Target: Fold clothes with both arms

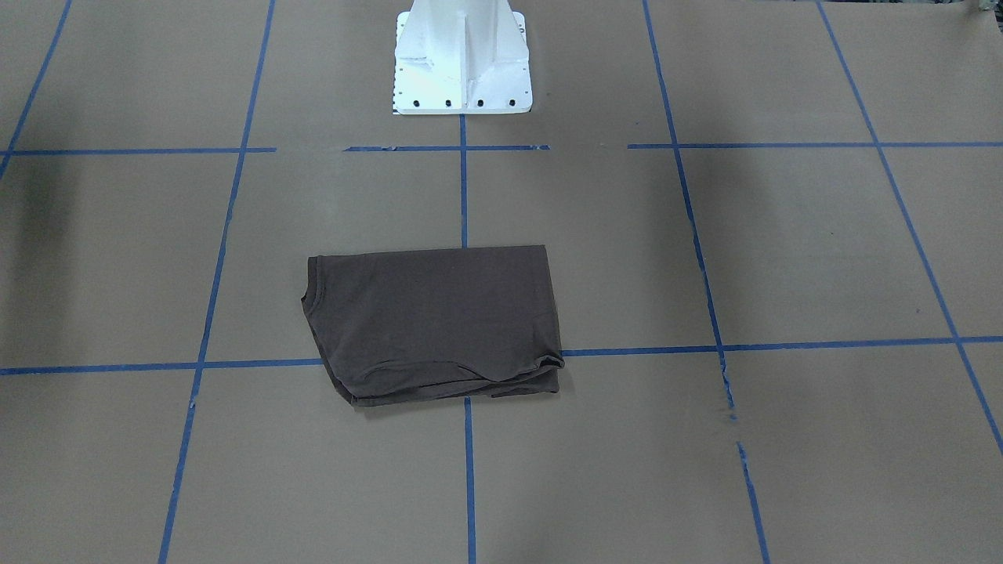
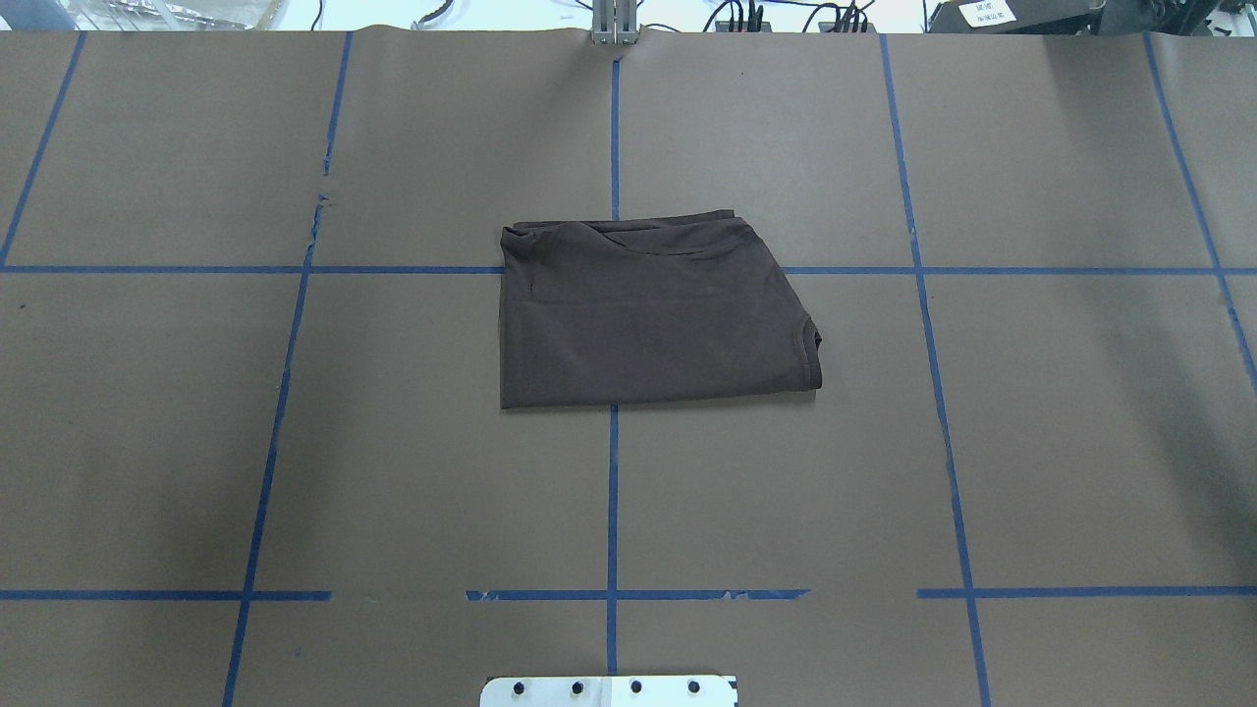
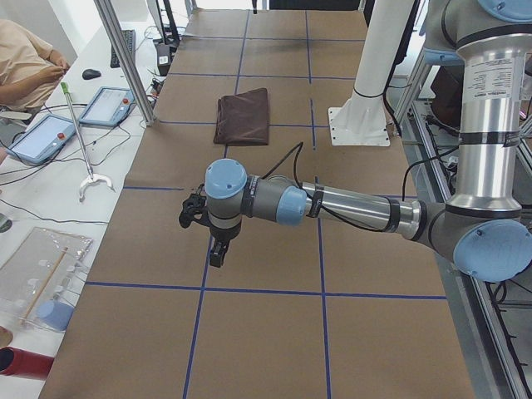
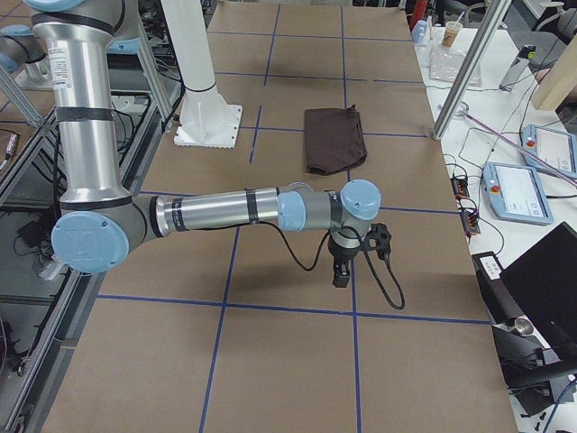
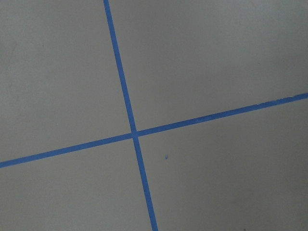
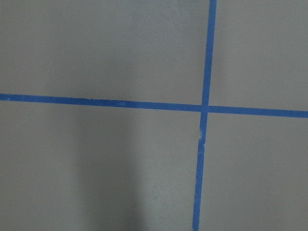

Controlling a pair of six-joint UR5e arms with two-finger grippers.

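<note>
The dark brown T-shirt (image 1: 435, 321) lies folded into a rough rectangle at the middle of the table; it also shows in the overhead view (image 2: 643, 314), the left side view (image 3: 243, 116) and the right side view (image 4: 334, 138). Its collar edge sits at the right corner in the overhead view. Both arms are far from it at the table's ends. My left gripper (image 3: 217, 252) shows only in the left side view, pointing down above the paper. My right gripper (image 4: 342, 271) shows only in the right side view, likewise pointing down. I cannot tell whether either is open or shut.
Brown paper with a blue tape grid (image 2: 614, 491) covers the table. The white pedestal base (image 1: 462, 59) stands at the robot's edge. Beyond the far edge are teach pendants (image 3: 108, 105), cables and an operator (image 3: 25, 58). Both wrist views show only paper and tape crossings (image 5: 134, 134).
</note>
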